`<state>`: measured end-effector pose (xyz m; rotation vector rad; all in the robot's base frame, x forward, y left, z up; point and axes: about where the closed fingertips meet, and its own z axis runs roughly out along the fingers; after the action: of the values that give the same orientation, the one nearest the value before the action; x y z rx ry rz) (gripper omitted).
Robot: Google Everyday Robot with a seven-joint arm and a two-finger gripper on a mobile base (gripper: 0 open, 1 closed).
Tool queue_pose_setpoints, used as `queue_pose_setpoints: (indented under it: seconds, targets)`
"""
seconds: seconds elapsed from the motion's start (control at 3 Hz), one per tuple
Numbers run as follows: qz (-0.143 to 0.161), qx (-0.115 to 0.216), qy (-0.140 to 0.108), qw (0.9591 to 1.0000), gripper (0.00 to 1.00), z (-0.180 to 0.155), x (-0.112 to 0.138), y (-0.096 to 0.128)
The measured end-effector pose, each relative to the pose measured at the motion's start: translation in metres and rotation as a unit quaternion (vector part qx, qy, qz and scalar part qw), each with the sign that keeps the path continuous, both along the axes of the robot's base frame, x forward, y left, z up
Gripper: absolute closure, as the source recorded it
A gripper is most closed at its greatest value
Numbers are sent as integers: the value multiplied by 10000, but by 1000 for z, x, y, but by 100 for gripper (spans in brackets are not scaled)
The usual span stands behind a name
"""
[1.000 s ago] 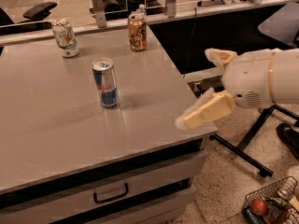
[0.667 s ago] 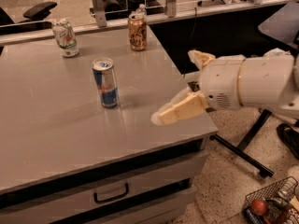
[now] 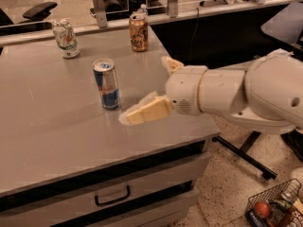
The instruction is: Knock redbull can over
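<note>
Redbull can (image 3: 106, 84) upright mid-bench, not yet knocked. Between it and the right edge, gripper (image 3: 146, 91) with fingers (image 3: 144, 112) spread wide, empty, lower one near the can but apart. Whole push left to do; white can (image 3: 65, 38) and orange can (image 3: 138, 31) at far edge.

So, three cans: one redbull can (image 3: 106, 85), one orange-brown can (image 3: 138, 32), one white can (image 3: 66, 39). One gripper (image 3: 146, 90), at the redbull can's three o'clock.

No words can be read. The slim blue and silver can (image 3: 107, 84) has a red mark; the cream gripper (image 3: 146, 90) is beside it.
</note>
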<state>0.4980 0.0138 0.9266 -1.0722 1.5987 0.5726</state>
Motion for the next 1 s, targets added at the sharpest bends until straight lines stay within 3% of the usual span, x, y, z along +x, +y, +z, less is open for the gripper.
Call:
queue_pose_setpoints:
  seconds: [0.67, 1.0]
  targets:
    - [187, 445, -70, 9988, 0, -28, 23, 73]
    - [240, 612, -142, 9977, 3, -37, 39, 97]
